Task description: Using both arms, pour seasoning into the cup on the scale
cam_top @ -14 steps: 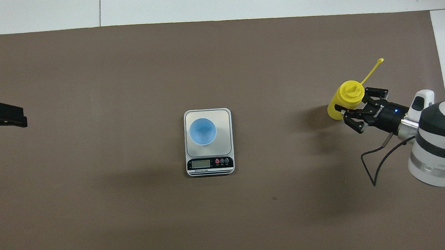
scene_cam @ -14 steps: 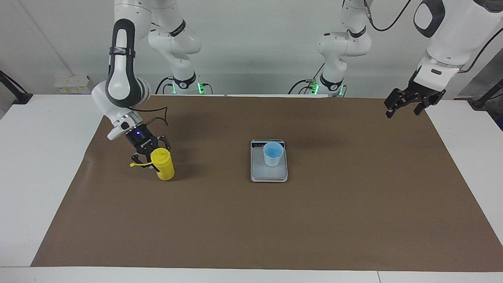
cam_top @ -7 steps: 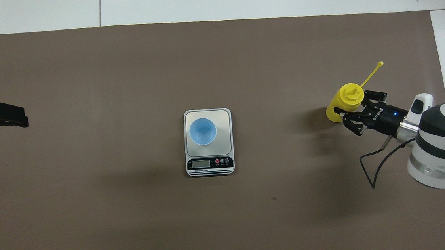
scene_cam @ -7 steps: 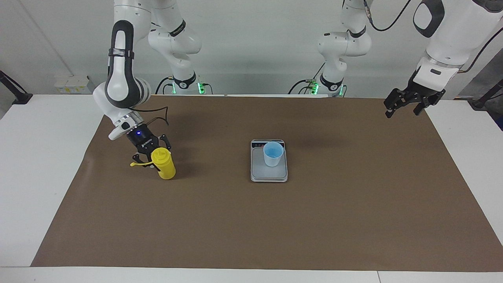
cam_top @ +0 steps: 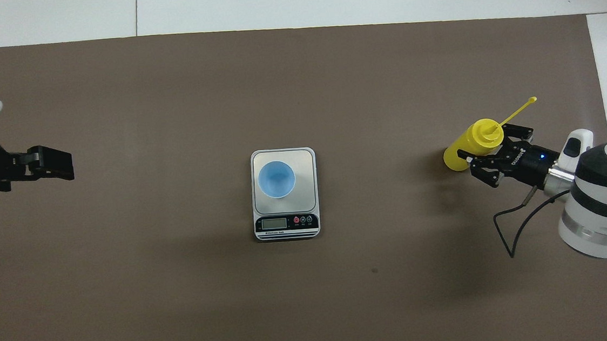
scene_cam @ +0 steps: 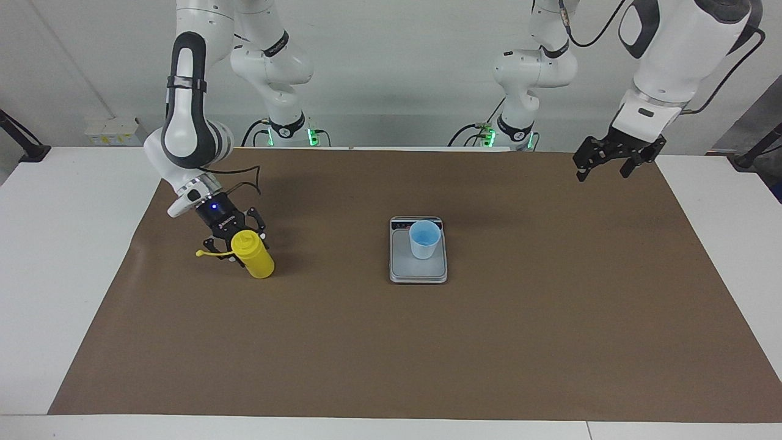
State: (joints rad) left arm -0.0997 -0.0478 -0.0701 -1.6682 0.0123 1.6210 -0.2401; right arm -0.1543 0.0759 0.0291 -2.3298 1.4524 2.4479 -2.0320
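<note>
The right hand [scene_cam: 239,243] is at the seasoning [scene_cam: 253,256], toward the right arm's end of the surface [scene_cam: 36,256], its fingers on either side of the bottle's upper part. We cannot tell whether it is gripping or letting go. The bottle leans, its base on the brown mat [scene_cam: 391,342], its top tipped toward the hand and its cap strap [cam_top: 518,111] sticking out sideways. The left hand [scene_cam: 606,164] hangs open over the mat's edge at the left arm's end, holding nothing.

The cup [scene_cam: 424,239] stands upright on the scale [scene_cam: 418,269] in the middle of the mat, near the middle of the weighing plate (the display strip [cam_top: 286,222] is at the end nearest the robots). We see nothing else on the mat: no object stands between the bottle and the scale, and they are well apart. A black cable [cam_top: 508,225] loops from the right arm's wrist over the mat, nearer the robots than the bottle.

Compared with a second ago, the bottle leans further over and its strap has swung with it. The left hand has moved from the mat's edge inward, toward the scale, and more of its white wrist shows from overhead. Cup and scale have not shifted.
</note>
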